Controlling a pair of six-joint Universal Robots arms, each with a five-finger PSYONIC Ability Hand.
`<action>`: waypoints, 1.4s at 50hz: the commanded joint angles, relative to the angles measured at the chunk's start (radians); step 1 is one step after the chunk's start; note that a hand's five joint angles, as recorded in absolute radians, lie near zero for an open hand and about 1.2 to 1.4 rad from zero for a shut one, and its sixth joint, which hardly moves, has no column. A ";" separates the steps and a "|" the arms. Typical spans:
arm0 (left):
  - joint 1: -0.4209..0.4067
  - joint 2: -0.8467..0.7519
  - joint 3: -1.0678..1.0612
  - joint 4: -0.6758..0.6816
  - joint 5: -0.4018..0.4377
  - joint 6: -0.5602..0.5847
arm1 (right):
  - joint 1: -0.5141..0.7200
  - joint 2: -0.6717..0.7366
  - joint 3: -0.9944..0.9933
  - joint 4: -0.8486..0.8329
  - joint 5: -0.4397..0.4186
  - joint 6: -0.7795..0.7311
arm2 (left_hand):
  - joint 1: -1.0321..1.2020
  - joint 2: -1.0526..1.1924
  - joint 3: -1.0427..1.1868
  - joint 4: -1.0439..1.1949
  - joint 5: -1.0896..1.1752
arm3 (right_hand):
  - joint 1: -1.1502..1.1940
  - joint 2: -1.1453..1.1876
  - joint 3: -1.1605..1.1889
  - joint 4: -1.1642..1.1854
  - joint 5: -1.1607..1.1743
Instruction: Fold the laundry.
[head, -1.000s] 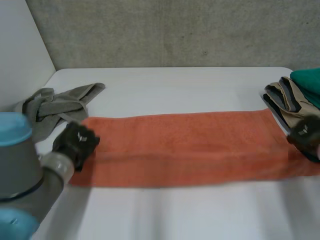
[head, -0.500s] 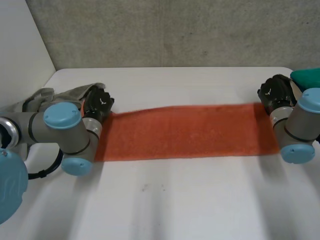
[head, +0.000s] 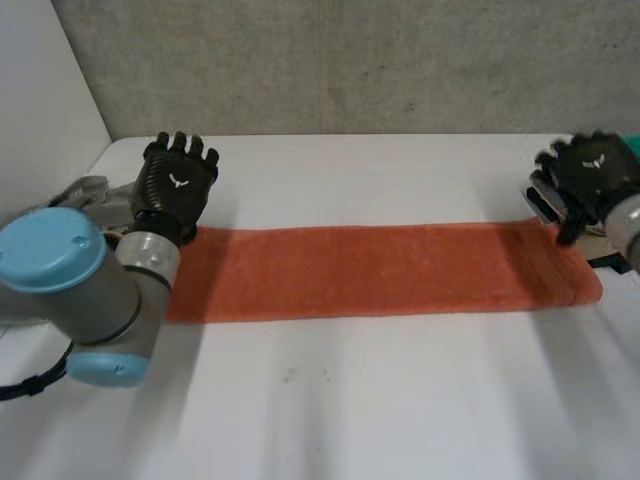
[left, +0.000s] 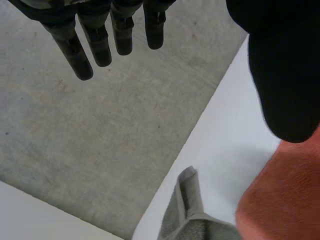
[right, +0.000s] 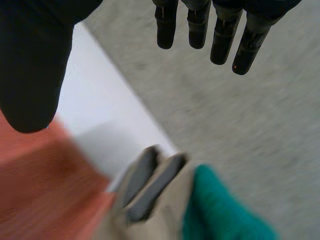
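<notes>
A long orange towel (head: 380, 270) lies folded into a narrow strip across the middle of the white table (head: 350, 410). My left hand (head: 176, 186) hovers open above the strip's left end, fingers (left: 95, 45) spread and holding nothing; the orange towel (left: 285, 200) lies under its thumb. My right hand (head: 588, 180) stands open above the right end, fingers (right: 220, 35) straight and apart from the cloth. The orange towel (right: 45, 185) lies below its thumb.
A crumpled grey cloth (head: 90, 195) lies at the table's left edge behind my left arm. Folded beige and grey cloth (right: 150, 185) and a teal cloth (right: 220, 210) are stacked at the right edge. A concrete wall runs behind the table.
Both hands have let go of the towel's ends, spread their fingers and risen. The towel went from a wider strip to a narrow folded strip.
</notes>
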 joint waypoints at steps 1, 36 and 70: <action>0.000 0.095 -0.134 -0.002 0.005 -0.121 | -0.124 -0.016 0.044 0.289 -0.130 -0.004 | -0.015 -0.029 -0.033 -0.028 -0.047 | 0.060 0.037 0.045 0.025 0.020; -0.008 0.089 -0.166 -0.002 0.003 -0.138 | -0.343 0.124 0.096 0.043 -0.093 -0.163 | -0.015 -0.029 -0.033 -0.028 -0.047 | 1.198 1.176 1.184 1.164 1.158; 0.066 0.289 -0.244 -0.037 -0.001 -0.194 | 0.581 0.220 -0.164 -0.257 -0.125 -0.359 | -0.015 -0.029 -0.033 -0.028 -0.047 | 1.198 1.176 1.184 1.164 1.158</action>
